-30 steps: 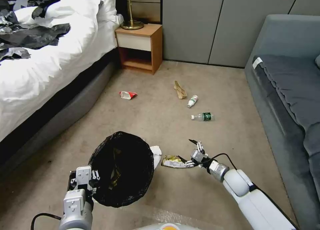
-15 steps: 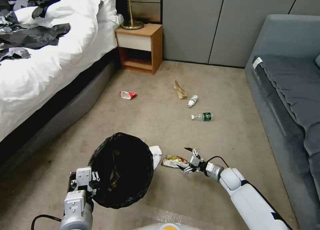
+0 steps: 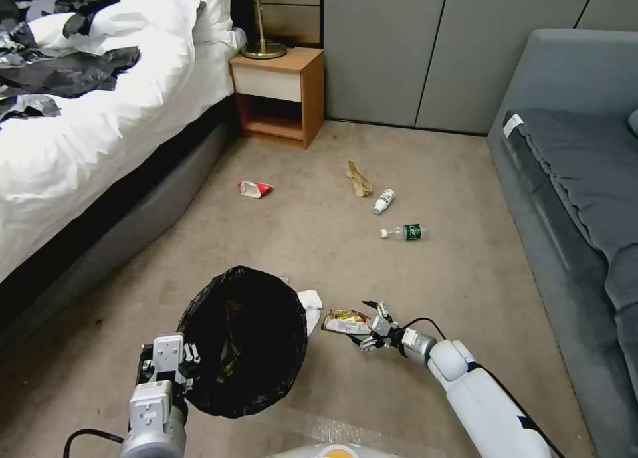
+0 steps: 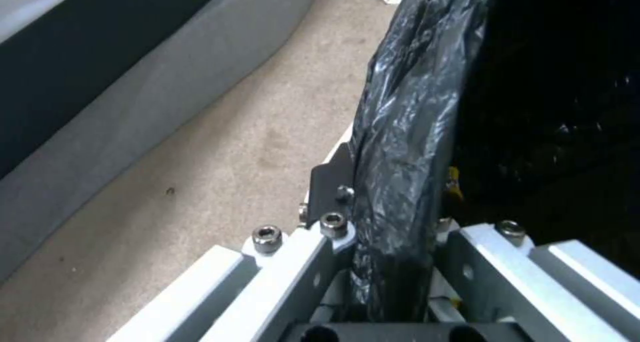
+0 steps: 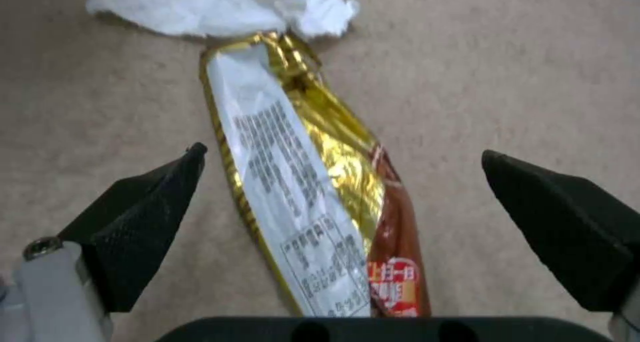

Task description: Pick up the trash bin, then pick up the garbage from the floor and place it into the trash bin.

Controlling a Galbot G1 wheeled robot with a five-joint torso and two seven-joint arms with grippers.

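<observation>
The trash bin [image 3: 242, 342] is off to the robot's left, lined with a black bag [image 4: 407, 132] folded over the rim. The left gripper [image 3: 174, 370] is clamped on the near rim, 1 finger inside and 1 outside, with the bag pinched between them. There's a bit of yellow wrapper showing down inside the bin.

Just right of the bin on the carpet [image 3: 319, 245] there's a white tissue [image 3: 311, 310], and touching it is a gold and brown snack wrapper [image 5: 313, 192] lying flat with its printed white back facing up. The right gripper [image 3: 367, 325] is low over the wrapper's near end with its fingers [image 5: 143, 222] spread wide, 1 on each side of the wrapper, not touching it.

Farther out on the floor: a red and white packet [image 3: 255, 189] near the bed [image 3: 100, 125], a tan peel-like strip [image 3: 359, 179], a small white bottle [image 3: 383, 201] just beside it, and a clear bottle with a green label [image 3: 404, 232] a little closer in. Nightstand [image 3: 279, 96] is in the corner, grey sofa [image 3: 578, 179] along the right.
</observation>
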